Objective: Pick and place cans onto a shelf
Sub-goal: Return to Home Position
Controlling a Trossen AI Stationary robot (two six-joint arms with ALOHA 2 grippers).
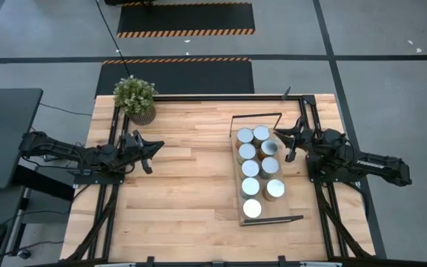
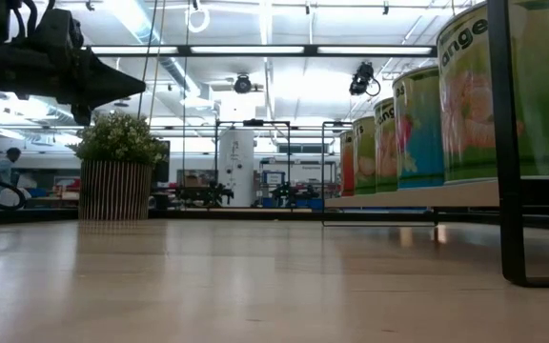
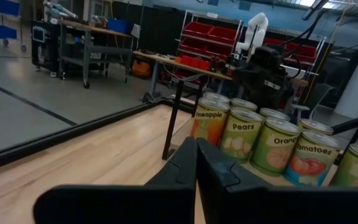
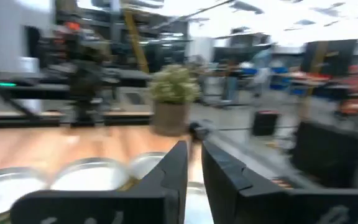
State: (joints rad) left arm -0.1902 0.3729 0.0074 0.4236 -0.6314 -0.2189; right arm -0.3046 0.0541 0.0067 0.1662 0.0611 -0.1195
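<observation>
Cans (image 1: 258, 167) stand in two rows on the shelf (image 1: 273, 211), on the right part of the light wooden tabletop (image 1: 184, 193). The left gripper (image 1: 158, 145) hangs near the potted plant (image 1: 134, 99), fingers together. The right gripper (image 1: 279, 134) is just beside the cans, fingers almost together and holding nothing. Grey floor surrounds the table.

You have open table (image 1: 184, 193) through the middle and along the near edge. The plant (image 1: 134, 96) blocks the far-left corner. The shelf (image 1: 274, 211), packed with cans (image 1: 250, 168), fills the right side.
</observation>
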